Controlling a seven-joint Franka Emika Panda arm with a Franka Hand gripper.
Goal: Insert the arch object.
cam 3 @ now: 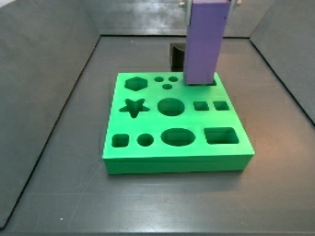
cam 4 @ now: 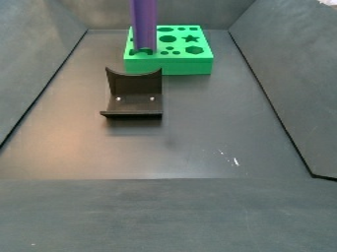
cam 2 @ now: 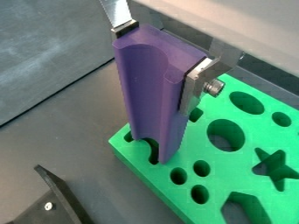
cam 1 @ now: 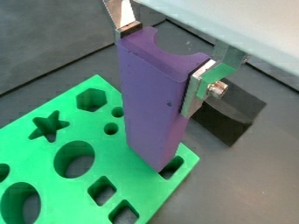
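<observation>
Gripping the tall purple arch object (cam 1: pixel 149 109) near its top, the hand (cam 1: pixel 163 52) has its silver fingers (cam 1: pixel 205 77) clenched on two opposite sides. The piece stands upright, its lower end meeting a hole at a corner of the green board (cam 3: pixel 154 157); how deep it sits I cannot tell. The dark fixture (cam 4: pixel 132 94) stands on the tabletop (cam 4: pixel 198 167) near the board.

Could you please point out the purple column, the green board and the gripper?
purple column (cam 3: pixel 205 41), side view, front face.
green board (cam 3: pixel 172 164), side view, front wall.
gripper (cam 1: pixel 166 54), wrist view, midway between fingertips, clamping the column's top.
</observation>
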